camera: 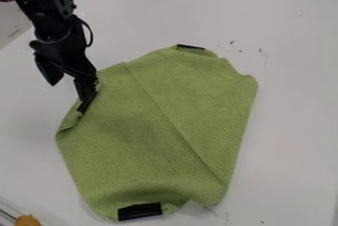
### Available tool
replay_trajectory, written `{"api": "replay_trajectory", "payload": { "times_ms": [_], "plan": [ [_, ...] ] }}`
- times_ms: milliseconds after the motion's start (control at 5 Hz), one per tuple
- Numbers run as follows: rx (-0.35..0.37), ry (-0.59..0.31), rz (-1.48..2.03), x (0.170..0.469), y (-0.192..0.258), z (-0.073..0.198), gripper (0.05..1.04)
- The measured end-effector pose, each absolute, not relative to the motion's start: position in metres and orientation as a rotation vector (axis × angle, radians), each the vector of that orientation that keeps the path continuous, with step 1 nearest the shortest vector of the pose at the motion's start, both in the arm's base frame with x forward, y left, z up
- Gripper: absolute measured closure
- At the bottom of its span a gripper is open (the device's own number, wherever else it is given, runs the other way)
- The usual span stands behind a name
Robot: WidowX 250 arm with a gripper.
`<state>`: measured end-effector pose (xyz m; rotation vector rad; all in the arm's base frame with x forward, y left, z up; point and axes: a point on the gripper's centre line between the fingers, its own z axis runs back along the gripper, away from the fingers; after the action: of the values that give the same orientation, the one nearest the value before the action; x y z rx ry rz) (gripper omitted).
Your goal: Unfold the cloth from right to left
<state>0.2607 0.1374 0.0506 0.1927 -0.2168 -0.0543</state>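
1. Camera view: the green cloth (158, 126) lies mid-surface, its long axis running from the top of the view to the bottom and leaning a little, with the lower end more to the left.
2. A diagonal line (173, 121) crosses it from upper left to lower right; whether it is a crease or a layer's edge, I cannot tell.
3. The black gripper (86, 93) is at the cloth's upper left edge, where the fabric bunches beside it. Most of the cloth lies to the right of the jaws and below them in the view. Whether the jaws are apart, together or clamped on that edge, I cannot tell.
4. The one arm (56, 28) comes in from the upper left, so it is nearest the side the cloth should open towards. The unfolding looks well along; what remains probably calls for drawing that left edge outward and laying it flat. Pulling too hard could drag the whole cloth along.
5. The cloth carries a dark patch at its lower end (140, 211) and a smaller dark strip at its top (190, 47). I can read no writing or brand on either.
6. Around it spreads the pale surface (297, 101), with an orange-brown item (27, 220) near the lower left corner.
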Motion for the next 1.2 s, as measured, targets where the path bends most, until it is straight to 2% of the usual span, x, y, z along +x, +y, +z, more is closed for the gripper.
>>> {"api": "replay_trajectory", "payload": {
  "times_ms": [200, 400, 600, 800, 1200],
  "plan": [
    [0.169, -0.173, -0.019, 0.252, 0.133, 0.058, 0.083],
    [0.114, -0.146, 0.012, 0.249, 0.125, 0.06, 0.083],
    [0.091, -0.145, 0.123, 0.251, 0.102, 0.073, 0.083],
    [0.092, -0.105, 0.166, 0.253, 0.081, 0.077, 0.083],
    [0.091, -0.103, 0.159, 0.282, 0.068, 0.093, 0.083]
  ]
}}
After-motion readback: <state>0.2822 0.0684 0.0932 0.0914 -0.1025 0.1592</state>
